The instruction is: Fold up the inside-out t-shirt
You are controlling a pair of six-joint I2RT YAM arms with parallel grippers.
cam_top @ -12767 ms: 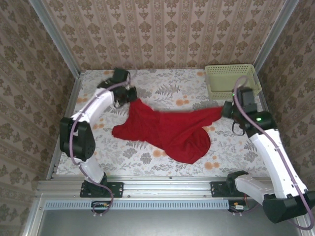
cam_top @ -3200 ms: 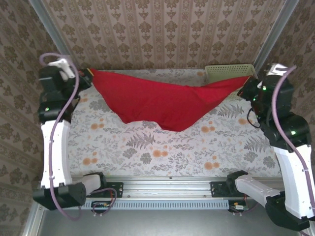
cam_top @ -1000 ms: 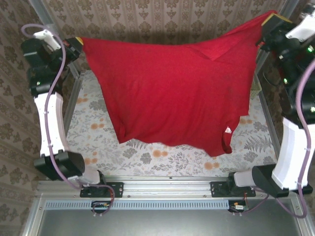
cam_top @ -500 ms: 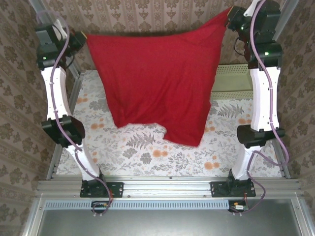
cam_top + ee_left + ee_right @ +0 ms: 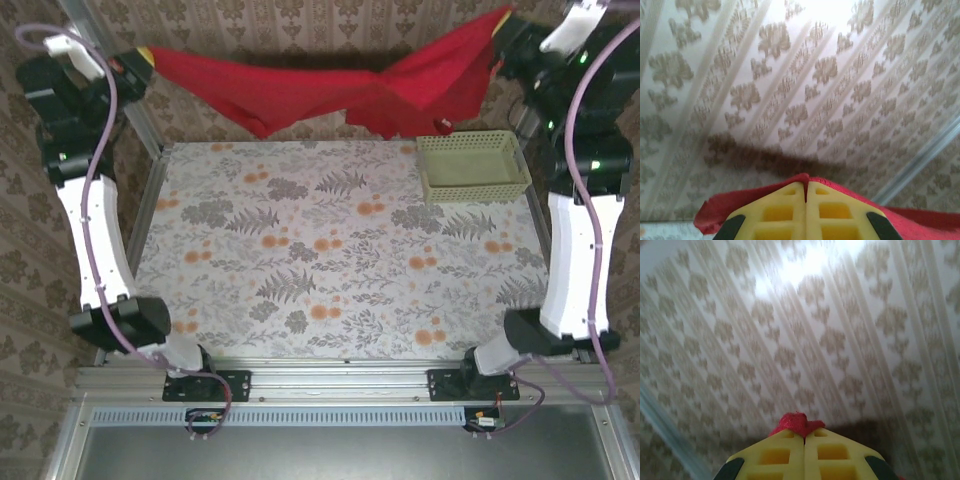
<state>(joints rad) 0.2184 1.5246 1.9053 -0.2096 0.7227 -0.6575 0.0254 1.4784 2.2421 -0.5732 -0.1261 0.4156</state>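
The inside-out t-shirt [image 5: 330, 90] is plain red cloth, stretched high in the air along the back wall and sagging in the middle. My left gripper [image 5: 146, 62] is shut on its left end, and red cloth [image 5: 715, 210] pokes out round the closed yellow fingers [image 5: 785, 210] of that gripper [image 5: 805, 186]. My right gripper [image 5: 503, 22] is shut on the right end; a red bunch [image 5: 796, 424] sticks out past the yellow fingertips [image 5: 830, 450] of this gripper [image 5: 804, 436]. A small white tag [image 5: 441, 124] hangs near the shirt's lower right edge.
A pale green basket [image 5: 472, 167] stands at the back right of the flowered table [image 5: 330, 250]. Patterned walls close in the back and both sides, with metal posts [image 5: 140, 110] at the corners. Both arms stand tall along the table's sides.
Both grippers swung the shirt up and back. It hung down as a wide sheet over the table half a second ago; now it is a narrow band against the back wall.
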